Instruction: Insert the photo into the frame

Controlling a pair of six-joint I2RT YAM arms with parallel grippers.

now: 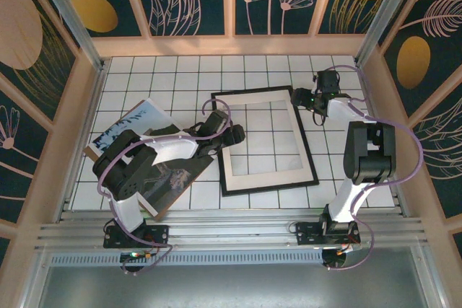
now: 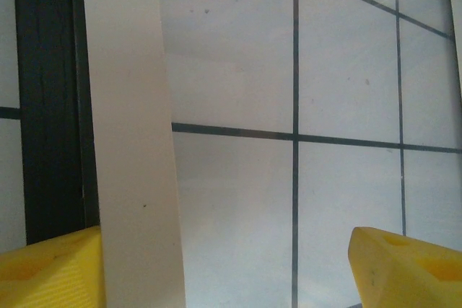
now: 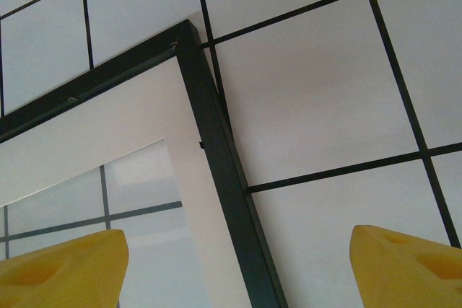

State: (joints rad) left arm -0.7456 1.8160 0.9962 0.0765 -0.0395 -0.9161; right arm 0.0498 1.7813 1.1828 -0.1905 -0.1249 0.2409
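The black frame [image 1: 312,167] lies flat mid-table with a cream mat border [image 1: 228,165] inside it. The photo [image 1: 136,123], blue sky and dark hills, lies to the left on a brown board [image 1: 167,204], largely hidden under my left arm. My left gripper [image 1: 237,135] hovers open over the frame's left side; the left wrist view shows the mat strip [image 2: 130,149] between its yellow fingertips and the frame's dark edge [image 2: 50,106] behind the left one. My right gripper [image 1: 297,97] is open at the frame's far right corner [image 3: 189,34], its fingertips [image 3: 61,268] astride the frame's side, holding nothing.
White tiled tabletop [image 1: 346,178] with wooden walls on three sides and a metal rail [image 1: 231,232] along the near edge. Bare tiles lie beyond the frame and to its right.
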